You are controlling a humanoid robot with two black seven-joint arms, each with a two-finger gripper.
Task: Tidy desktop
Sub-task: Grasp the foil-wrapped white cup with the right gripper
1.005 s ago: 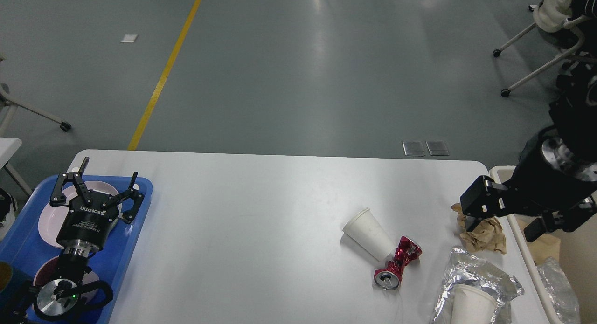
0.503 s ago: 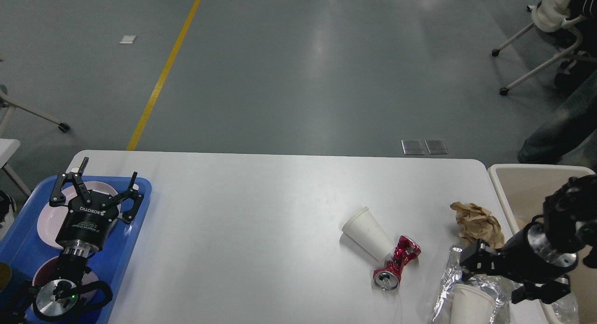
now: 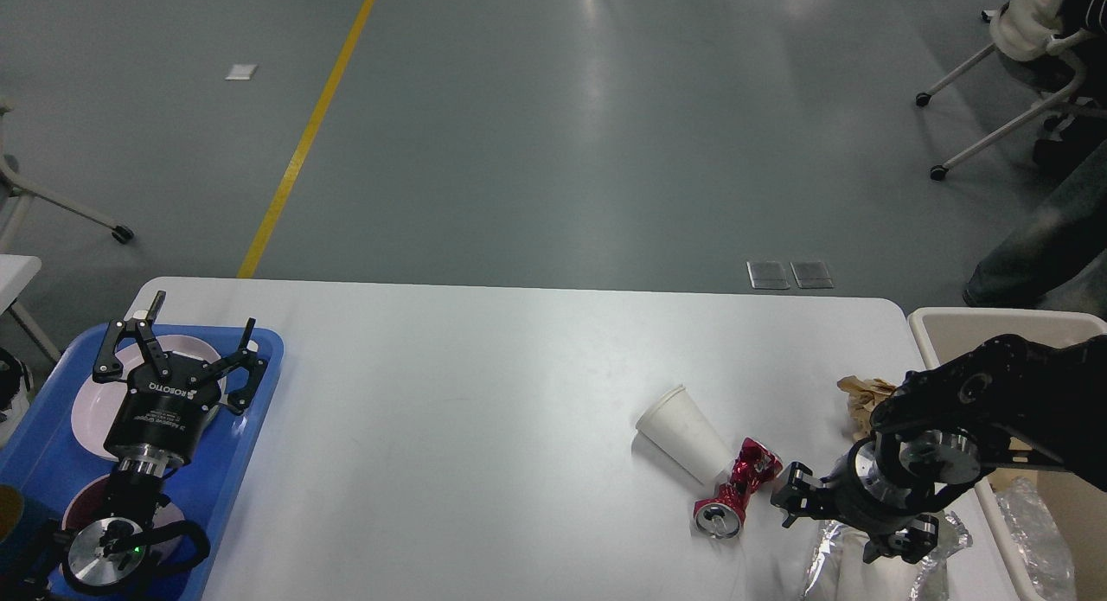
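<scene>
- The desktop (image 3: 484,411) fills the lower half of the head view; its clutter sits toward 4 o'clock, and the left part of it is bare beside the blue tray (image 3: 251,463).
- The crushed red can (image 3: 738,490) lies on its side, touching the tipped white paper cup (image 3: 683,432). Its long axis runs from about 1 o'clock down to 7 o'clock, with the opened end at 7.
- The right gripper (image 3: 791,495) hovers just beside the can, which lies at its 9 o'clock. It is seen nearly end-on and dark, but its fingers stand wide open.
- The left gripper (image 3: 173,354) rests over the blue tray at the far 9 o'clock edge, fingers spread and holding nothing, well apart from the can.
- My judgement: the right arm is far nearer, so the can falls to it; a grasp across the pinched waist looks surest.
- Crumpled brown paper (image 3: 860,393) and foil (image 3: 822,566) lie behind and under the right arm, near the beige bin (image 3: 995,322).
</scene>
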